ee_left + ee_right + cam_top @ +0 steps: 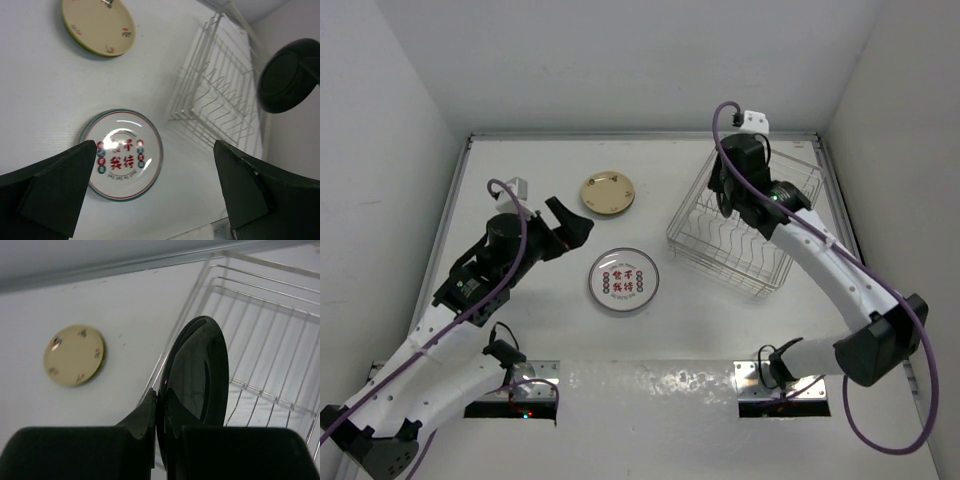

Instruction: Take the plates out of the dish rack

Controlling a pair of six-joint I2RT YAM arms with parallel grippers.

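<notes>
My right gripper (724, 203) is shut on a black plate (197, 372), holding it on edge over the left end of the wire dish rack (745, 240). The black plate also shows in the left wrist view (289, 75), above the rack (220, 95). A white plate with red characters (623, 279) lies flat on the table, a teal rim showing under it (122, 152). A tan plate (607, 193) lies flat farther back. My left gripper (572, 226) is open and empty, above the table left of the white plate. No other plates show in the rack.
White walls enclose the table on the left, back and right. The rack's raised wire sides (270, 335) stand below the held plate. The tan plate also shows in the right wrist view (74, 355) and in the left wrist view (99, 25).
</notes>
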